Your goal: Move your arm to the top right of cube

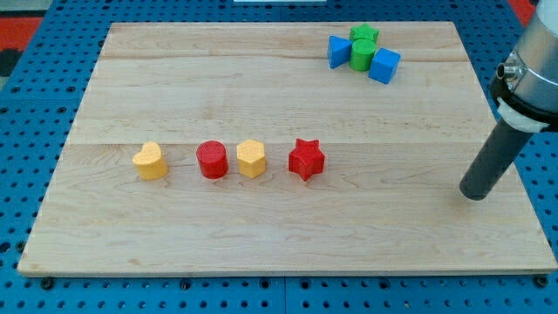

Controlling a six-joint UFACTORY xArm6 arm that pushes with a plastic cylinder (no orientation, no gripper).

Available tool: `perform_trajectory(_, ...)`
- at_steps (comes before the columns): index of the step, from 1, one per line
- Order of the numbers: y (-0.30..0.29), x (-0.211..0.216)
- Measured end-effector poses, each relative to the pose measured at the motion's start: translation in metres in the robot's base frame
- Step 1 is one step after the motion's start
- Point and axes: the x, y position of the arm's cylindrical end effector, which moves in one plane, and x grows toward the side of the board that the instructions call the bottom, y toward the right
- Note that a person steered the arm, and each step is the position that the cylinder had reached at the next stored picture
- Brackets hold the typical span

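Observation:
The blue cube (384,65) sits near the view's top right on the wooden board (279,227), touching a green cylinder (362,55). A green star (364,35) and a second blue block (338,51) press against that cylinder. My tip (475,194) rests on the board at the view's right, well below and to the right of the blue cube, touching no block.
A row of blocks lies across the board's middle: a yellow heart (151,161), a red cylinder (212,160), a yellow hexagon (250,158) and a red star (306,159). The board lies on a blue pegboard (35,131).

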Motion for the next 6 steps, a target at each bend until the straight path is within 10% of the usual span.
perform_trajectory(2, 0.004, -0.009)
perform_trajectory(6, 0.017, -0.243)
